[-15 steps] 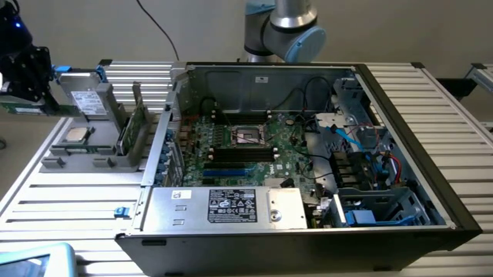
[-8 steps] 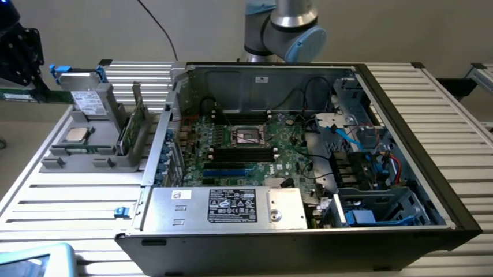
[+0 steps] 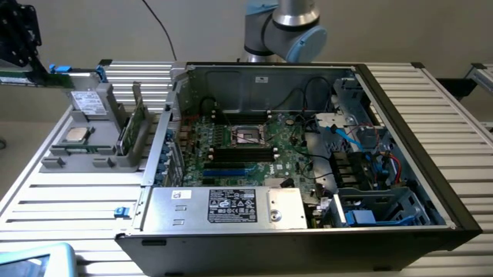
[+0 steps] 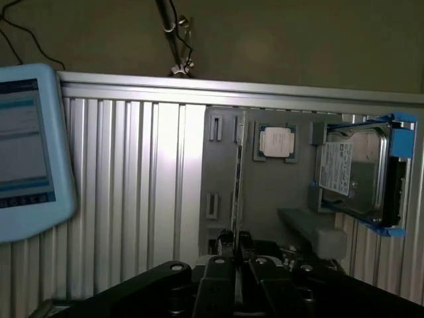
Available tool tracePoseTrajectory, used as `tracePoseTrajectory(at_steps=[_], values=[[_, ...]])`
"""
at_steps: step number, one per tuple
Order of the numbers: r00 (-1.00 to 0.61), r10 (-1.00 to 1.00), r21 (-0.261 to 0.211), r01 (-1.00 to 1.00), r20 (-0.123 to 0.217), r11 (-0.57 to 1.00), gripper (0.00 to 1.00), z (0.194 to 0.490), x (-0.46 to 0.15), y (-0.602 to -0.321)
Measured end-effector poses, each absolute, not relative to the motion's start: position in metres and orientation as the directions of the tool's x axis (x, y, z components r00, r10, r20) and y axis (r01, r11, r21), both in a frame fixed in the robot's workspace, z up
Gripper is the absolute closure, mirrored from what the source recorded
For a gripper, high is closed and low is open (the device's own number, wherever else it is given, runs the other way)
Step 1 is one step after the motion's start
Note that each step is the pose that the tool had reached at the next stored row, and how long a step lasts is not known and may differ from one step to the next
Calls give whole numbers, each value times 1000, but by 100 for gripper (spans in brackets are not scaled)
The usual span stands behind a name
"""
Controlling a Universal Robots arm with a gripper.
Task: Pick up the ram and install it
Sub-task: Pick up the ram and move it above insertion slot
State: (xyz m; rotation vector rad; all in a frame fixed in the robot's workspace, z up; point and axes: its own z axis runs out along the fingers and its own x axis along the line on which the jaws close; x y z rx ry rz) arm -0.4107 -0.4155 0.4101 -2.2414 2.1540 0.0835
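My gripper [image 3: 18,69] hangs high over the exterior view's left side of the table, its fingers shut on the ram [image 3: 27,79]. The ram is a long thin green stick held level below the black fingers. In the wrist view I see the ram [image 4: 238,172] edge-on as a thin line running out from between the fingertips of my gripper [image 4: 235,240], above the grey parts holder [image 4: 265,192]. The open computer case holds the green motherboard [image 3: 231,147], and its black memory slots [image 3: 242,153] sit mid-board with nothing in them.
The grey holder [image 3: 58,156] carries a square silver processor [image 3: 77,134], a hard drive with blue brackets [image 3: 86,101] and another green stick standing on edge [image 3: 129,131]. A pale blue tablet [image 4: 26,152] lies on the slatted table. The case walls [image 3: 262,81] surround the board.
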Motion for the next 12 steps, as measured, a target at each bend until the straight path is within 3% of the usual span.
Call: tracePoseTrajectory(at_steps=[12], values=[[39, -997, 14, -999, -67, -40, 85, 436, -360, -420]])
